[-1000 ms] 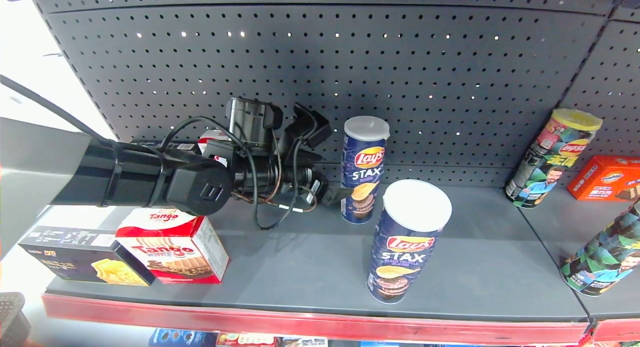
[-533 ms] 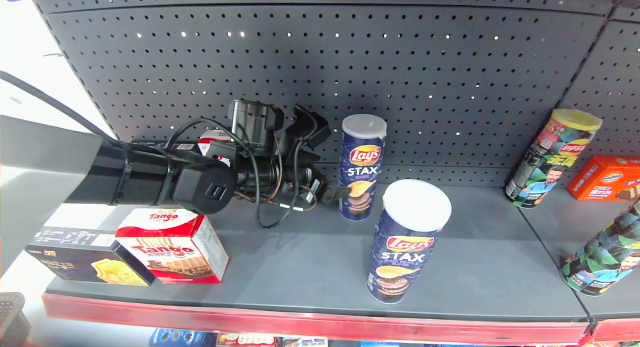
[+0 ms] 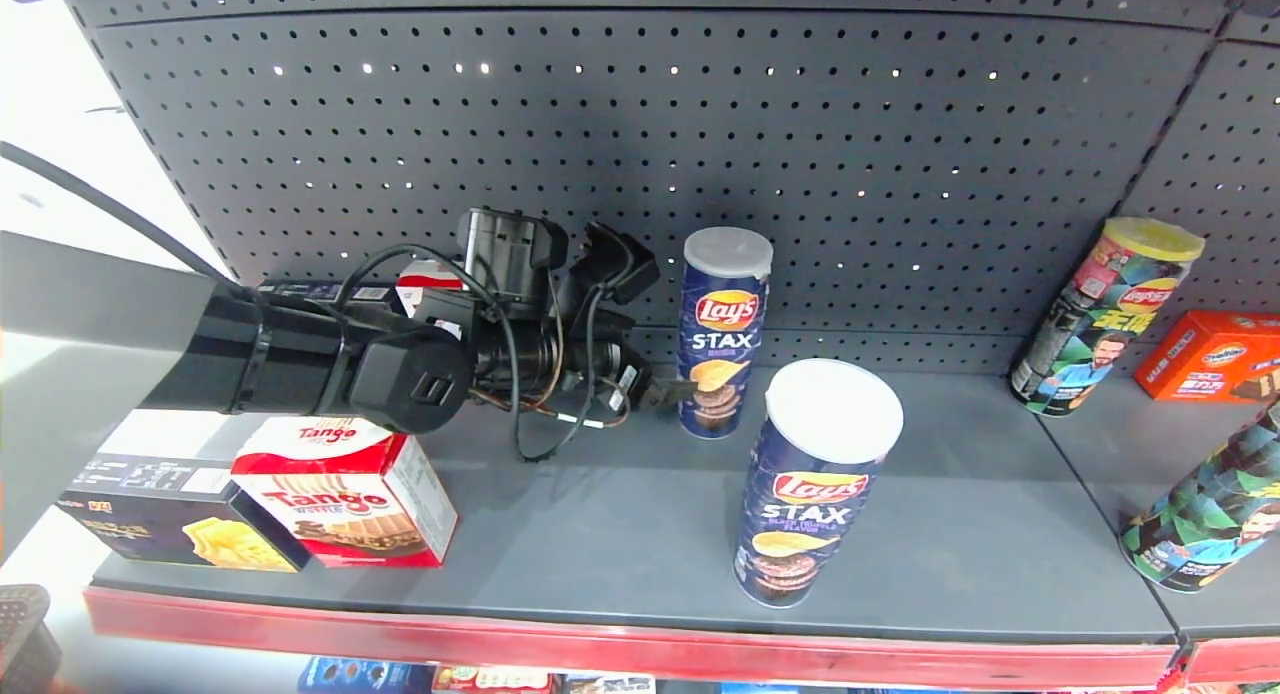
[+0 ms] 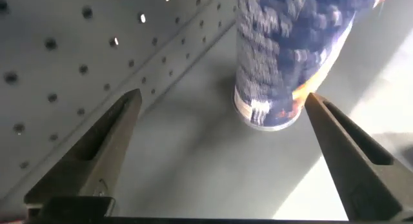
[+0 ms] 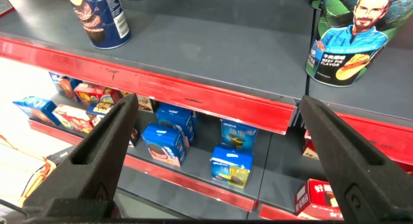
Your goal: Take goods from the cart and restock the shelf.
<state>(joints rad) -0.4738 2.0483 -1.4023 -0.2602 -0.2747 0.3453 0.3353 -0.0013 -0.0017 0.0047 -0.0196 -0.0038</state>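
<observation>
The left gripper [image 3: 672,392], just left of centre in the head view, is released: its 2 fingers are spread wide with nothing clamped between them. Just past the fingertips stands a blue chip can [image 3: 724,334], upright on its base at the back of the grey shelf [image 3: 600,534], close to the pegboard wall [image 3: 640,124]. One fingertip lies right at the can's lower side; whether it touches cannot be told.

Right of centre and nearer the front edge stands a second blue can [image 3: 815,484], well apart from the gripper. In the lower left sit a red-and-white wafer box [image 3: 345,494] and a black box [image 3: 175,509], side by side under the arm. At the far right are 2 green cans [image 3: 1105,319] and an orange box [image 3: 1215,369].

The right gripper [image 5: 216,104] is also spread open and empty, hanging in front of the shelf's red front lip [image 5: 193,88].

By the look of it, this can is placed and let go, so that step seems done. Left to do: draw the arm back without knocking the can, then fetch more goods. How many remain cannot be told.
</observation>
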